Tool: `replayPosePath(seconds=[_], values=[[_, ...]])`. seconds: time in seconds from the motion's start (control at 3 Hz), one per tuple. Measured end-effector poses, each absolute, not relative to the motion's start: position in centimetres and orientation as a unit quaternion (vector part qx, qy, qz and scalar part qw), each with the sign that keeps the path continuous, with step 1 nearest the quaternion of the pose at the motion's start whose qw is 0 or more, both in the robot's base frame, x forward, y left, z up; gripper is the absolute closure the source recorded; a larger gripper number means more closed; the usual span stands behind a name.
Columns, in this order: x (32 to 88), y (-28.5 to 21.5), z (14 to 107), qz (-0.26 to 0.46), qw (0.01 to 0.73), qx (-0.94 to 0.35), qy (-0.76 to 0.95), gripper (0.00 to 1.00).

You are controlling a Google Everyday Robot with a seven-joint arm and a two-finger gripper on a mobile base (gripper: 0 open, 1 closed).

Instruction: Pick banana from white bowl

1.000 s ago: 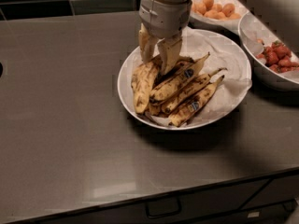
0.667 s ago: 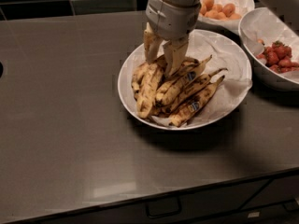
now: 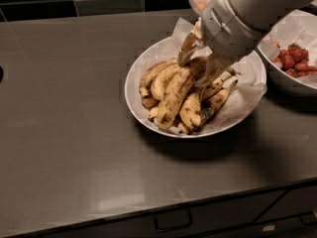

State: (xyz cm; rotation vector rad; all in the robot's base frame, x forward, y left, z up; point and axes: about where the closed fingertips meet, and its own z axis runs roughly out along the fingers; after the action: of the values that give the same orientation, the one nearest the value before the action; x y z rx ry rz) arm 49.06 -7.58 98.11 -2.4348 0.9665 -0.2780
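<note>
**Two fingers astride the banana, nothing lifted from the white bowl**

Two cream fingers (image 3: 187,48) are what we see first. The gripper (image 3: 194,71) reaches down from the upper right, its wrist leaning in over the far right side of the white bowl (image 3: 132,95). The fingers stand moderately apart, not wide, with a clear gap between them. One drops at the back of the heap, the other lands lower and further right.

In that gap sits the upper end of the banana (image 3: 174,97), the long, thick, brown-mottled one in the middle of the pile. We cannot tell whether the pads press its skin. It lies in the bowl on the other bananas (image 3: 218,97), with crinkled paper lining (image 3: 247,90) under them all. Its long axis runs diagonally, the lower end pointing to the bowl's near left rim and the upper end towards the back right, under the gripper.

Against the view a second ago, the wrist has swung to the right. Then the fingers came down almost straight onto the left-centre of the heap; now they slant in from the right. The white bowl has held its place on the dark counter (image 3: 69,123).

Just beside it on the right stands the bowl of strawberries (image 3: 292,63).
</note>
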Motion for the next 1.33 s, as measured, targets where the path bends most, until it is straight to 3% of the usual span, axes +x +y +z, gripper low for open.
replayPosePath(seconds=[0.67,1.33], values=[[47.1,-10.4,100.4,-0.148,0.353,-0.835,0.395,1.00],[45.3,-10.4,105.2,-0.196,0.391,-0.799,0.413,1.00]])
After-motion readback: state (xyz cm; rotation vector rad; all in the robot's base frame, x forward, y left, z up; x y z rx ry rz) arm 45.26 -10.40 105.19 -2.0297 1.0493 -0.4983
